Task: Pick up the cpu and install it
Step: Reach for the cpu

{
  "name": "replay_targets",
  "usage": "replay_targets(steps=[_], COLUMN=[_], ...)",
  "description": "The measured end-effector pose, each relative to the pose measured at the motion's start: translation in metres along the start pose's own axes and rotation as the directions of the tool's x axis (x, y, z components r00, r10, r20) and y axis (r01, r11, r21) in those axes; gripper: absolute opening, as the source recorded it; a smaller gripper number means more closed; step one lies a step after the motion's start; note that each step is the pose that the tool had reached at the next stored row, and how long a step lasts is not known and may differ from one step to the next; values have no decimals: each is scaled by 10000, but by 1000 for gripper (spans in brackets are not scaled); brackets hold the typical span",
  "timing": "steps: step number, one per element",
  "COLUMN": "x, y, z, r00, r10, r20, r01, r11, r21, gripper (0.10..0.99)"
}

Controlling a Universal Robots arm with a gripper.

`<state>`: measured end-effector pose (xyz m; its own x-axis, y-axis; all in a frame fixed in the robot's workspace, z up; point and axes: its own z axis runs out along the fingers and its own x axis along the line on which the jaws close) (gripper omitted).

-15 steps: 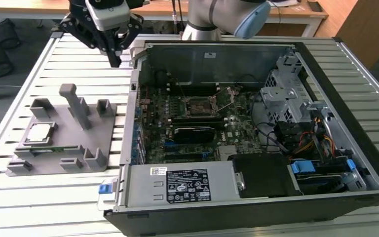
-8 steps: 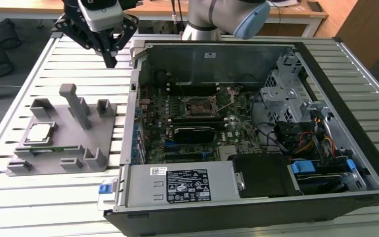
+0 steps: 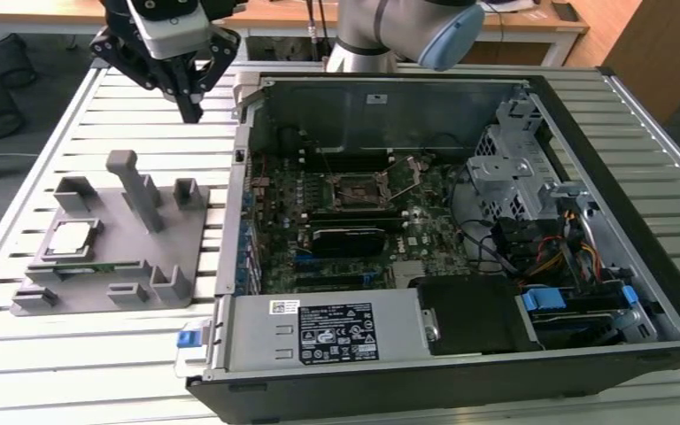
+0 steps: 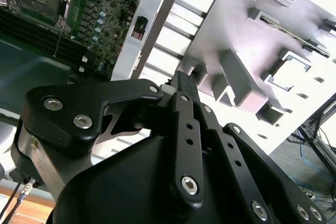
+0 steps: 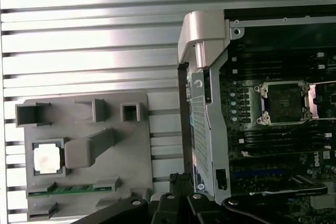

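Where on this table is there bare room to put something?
Bare table slats lie below the grey fixture in the exterior view, and above it toward the gripper. The gap beside the computer case is narrow, its inside crowded.

In the exterior view the arm (image 3: pixel 375 31) runs out of the picture at twelve o'clock from the computer case (image 3: pixel 435 390). The gripper (image 3: pixel 188 113), at ten o'clock from the case, loses its upper body to the same edge. The case's near wall is in view at six o'clock. In the second wrist view the gripper's black body hides much of the table (image 4: pixel 184 3) and one end of the grey holder (image 4: pixel 247 40). The cpu (image 4: pixel 295 71) is partly hidden by its pocket's walls. In the first wrist view the socket (image 5: pixel 283 102) has pins too small to tell.
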<state>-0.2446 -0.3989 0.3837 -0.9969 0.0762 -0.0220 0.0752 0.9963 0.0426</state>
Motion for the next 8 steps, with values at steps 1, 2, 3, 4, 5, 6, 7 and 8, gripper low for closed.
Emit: replay_targets(steps=[1, 2, 3, 4, 5, 6, 7, 8], x=[10, 20, 30, 39, 49, 59, 71, 82], y=[-1, -2, -3, -3, -4, -5, -6, -7], z=[2, 4, 6, 8, 10, 12, 14, 16], r00=[10000, 10000, 10000, 10000, 10000, 10000, 10000, 10000], r10=[0, 0, 0, 0, 0, 0, 0, 0], r20=[0, 1, 0, 0, -1, -1, -1, -1], r01=[0, 0, 0, 0, 0, 0, 0, 0], r11=[10000, 10000, 10000, 10000, 10000, 10000, 10000, 10000], r21=[0, -1, 0, -1, 0, 0, 0, -1], gripper=[106, 106, 106, 106, 106, 106, 106, 106])
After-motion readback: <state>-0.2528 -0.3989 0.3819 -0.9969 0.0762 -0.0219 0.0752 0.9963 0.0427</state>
